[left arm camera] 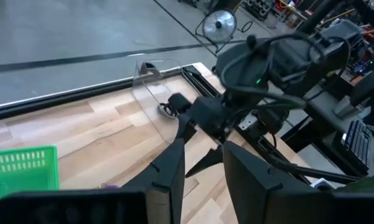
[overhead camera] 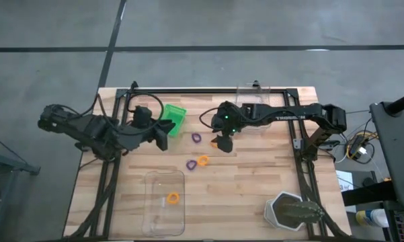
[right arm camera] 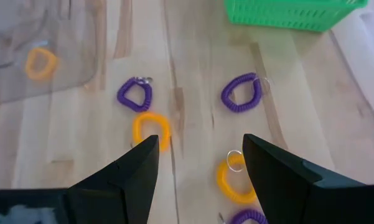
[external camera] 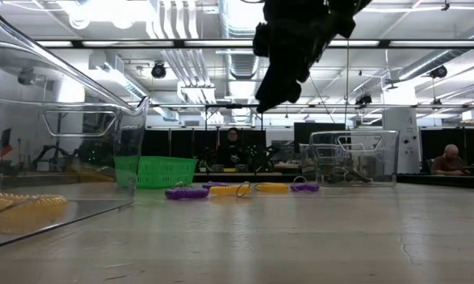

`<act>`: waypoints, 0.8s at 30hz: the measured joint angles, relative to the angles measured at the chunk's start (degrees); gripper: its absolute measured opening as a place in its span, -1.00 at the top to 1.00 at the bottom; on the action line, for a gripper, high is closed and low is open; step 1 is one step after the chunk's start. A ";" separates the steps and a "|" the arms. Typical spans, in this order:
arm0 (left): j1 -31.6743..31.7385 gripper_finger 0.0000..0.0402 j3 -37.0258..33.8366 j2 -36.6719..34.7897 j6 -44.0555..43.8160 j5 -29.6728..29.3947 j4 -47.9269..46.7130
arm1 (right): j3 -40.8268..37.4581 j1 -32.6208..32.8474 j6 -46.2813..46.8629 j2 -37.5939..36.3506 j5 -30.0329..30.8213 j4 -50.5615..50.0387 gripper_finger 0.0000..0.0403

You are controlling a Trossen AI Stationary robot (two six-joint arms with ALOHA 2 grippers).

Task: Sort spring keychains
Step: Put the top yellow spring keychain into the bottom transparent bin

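Keychains, purple point(right arm camera: 135, 94) and orange point(right arm camera: 151, 130), lie loose on the table point(overhead camera: 242, 181) just beside the green bin point(overhead camera: 173, 118), under the wide-open, empty right gripper point(right arm camera: 199, 165), while the left gripper point(left arm camera: 202, 168), open and empty, waits beside that bin.

The right arm point(overhead camera: 289, 114) reaches in from the right side and stretches across to the middle of the table. Its wrist bends down, so the right gripper point(right arm camera: 199, 158) hangs in the air and points at the wood. Its two dark fingers point(right arm camera: 137, 165) are spread wide apart with nothing between them.

The left arm point(overhead camera: 87, 128) waits near the left side. The left gripper point(left arm camera: 202, 165) has its fingers a little apart, holding nothing.
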 joint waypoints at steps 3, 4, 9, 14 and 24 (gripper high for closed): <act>0.00 0.49 0.00 -0.19 0.08 0.00 -0.03 | -2.63 -0.02 -0.23 0.00 0.00 2.57 -0.12; 0.00 0.49 0.00 -0.24 0.42 0.00 -0.05 | -3.41 -0.02 -0.24 0.00 0.00 3.12 -0.12; 0.00 0.49 0.00 -0.25 2.43 -0.02 -0.07 | -7.83 -0.02 -2.30 0.02 2.79 6.12 -0.12; 0.00 0.49 0.00 -0.25 3.37 -0.02 -0.14 | -11.06 -0.02 -4.55 0.02 5.65 10.75 -0.12; 0.00 0.49 0.00 -0.29 4.65 -0.02 -0.67 | -13.50 -0.02 -6.31 0.24 5.72 13.26 -0.12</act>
